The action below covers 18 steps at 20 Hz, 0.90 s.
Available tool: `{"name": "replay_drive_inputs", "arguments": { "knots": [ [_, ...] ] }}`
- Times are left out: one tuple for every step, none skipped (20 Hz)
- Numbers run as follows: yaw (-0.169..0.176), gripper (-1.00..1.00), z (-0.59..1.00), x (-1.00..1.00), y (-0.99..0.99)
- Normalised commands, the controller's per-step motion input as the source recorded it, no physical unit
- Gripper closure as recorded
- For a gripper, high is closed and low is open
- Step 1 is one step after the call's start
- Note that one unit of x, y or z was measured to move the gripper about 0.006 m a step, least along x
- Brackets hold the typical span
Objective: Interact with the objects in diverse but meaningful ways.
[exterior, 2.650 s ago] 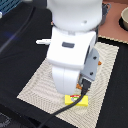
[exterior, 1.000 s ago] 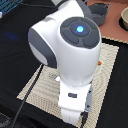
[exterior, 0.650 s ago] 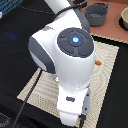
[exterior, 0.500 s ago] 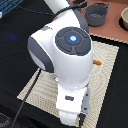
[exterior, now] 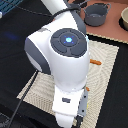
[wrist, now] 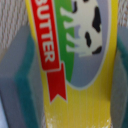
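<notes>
The flat yellow rectangular box (wrist: 80, 45), printed with a cow and a red "BUTTER" ribbon, fills the wrist view. My gripper (wrist: 70, 85) is closing on it, one grey finger with a teal pad (wrist: 20, 75) against one long edge and the other finger (wrist: 123, 75) against the opposite edge. Woven mat shows behind the box. In the exterior view the arm's big white wrist (exterior: 65, 65) leans over the near part of the mat (exterior: 102, 70) and hides most of the fingers and the box. No tomato, milk carton or fish piece shows.
A grey pot (exterior: 95, 14) stands at the back on the brown surface, with the edge of a tan plate (exterior: 124, 17) at the exterior view's far right. An orange-handled utensil (exterior: 95, 62) lies on the mat beside the arm. Black cloth surrounds the mat.
Since 2.6 s ago the arm has tipped toward the camera, and the yellow box, then visible on the mat under the gripper, is now covered. Over the last second it has barely moved.
</notes>
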Motion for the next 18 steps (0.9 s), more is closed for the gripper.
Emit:
{"name": "replay_drive_inputs", "arguments": {
  "knots": [
    [0.029, 1.0, 0.53, -0.65, 0.23],
    [0.04, 1.0, 0.55, -0.77, 0.18],
    [0.036, 1.0, 0.57, -0.86, 0.2],
    [0.03, 1.0, 0.57, -0.88, 0.22],
    [0.025, 1.0, 0.57, -0.87, 0.22],
    [0.019, 1.0, 0.57, -0.87, 0.25],
    [0.02, 1.0, 0.49, -0.91, 0.19],
    [0.024, 1.0, 0.36, -1.0, 0.17],
    [0.033, 1.0, 0.23, -1.0, 0.11],
    [0.042, 1.0, 0.16, -1.0, 0.08],
    [0.048, 1.0, 0.11, -1.0, 0.08],
    [0.049, 1.0, 0.11, -1.0, 0.08],
    [0.043, 1.0, 0.09, -1.0, 0.15],
    [0.039, 1.0, 0.05, -1.0, 0.17],
    [0.039, 1.0, 0.01, -1.0, 0.16],
    [0.041, 1.0, 0.0, -1.0, 0.17],
    [0.041, 1.0, 0.0, -1.0, 0.2],
    [0.039, 1.0, 0.0, -1.0, 0.21]
  ]
}}
